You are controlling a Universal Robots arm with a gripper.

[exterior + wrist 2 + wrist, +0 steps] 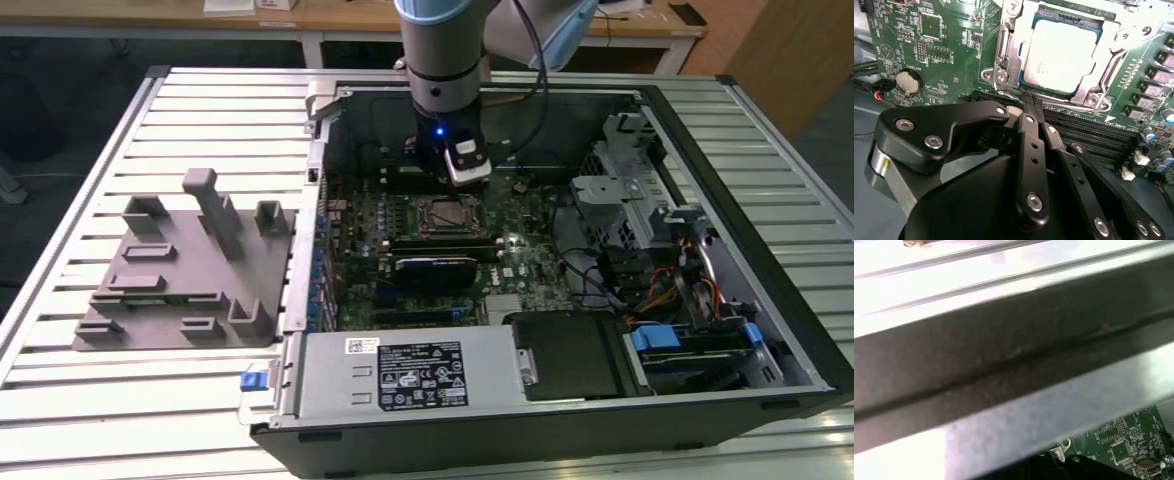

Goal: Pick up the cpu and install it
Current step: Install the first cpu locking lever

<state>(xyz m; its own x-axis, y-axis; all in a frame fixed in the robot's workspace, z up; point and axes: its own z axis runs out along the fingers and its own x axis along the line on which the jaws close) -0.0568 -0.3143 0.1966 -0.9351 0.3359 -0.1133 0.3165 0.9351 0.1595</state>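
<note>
1. Slatted metal bench [200, 110] holds open PC case [747, 400], motherboard [534, 265] facing up for access.
2. cpu [1059, 55] already sits in socket [1004, 75], frame around it.
3. gripper [1029, 97] fingers pinched together, holding nothing, tips at socket edge.

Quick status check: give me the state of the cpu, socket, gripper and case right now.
cpu: seated flat in the socket, not held.
socket: metal frame around the cpu.
gripper: shut, empty, fingertips together at the socket's edge.
computer case: side open, motherboard exposed.
</note>
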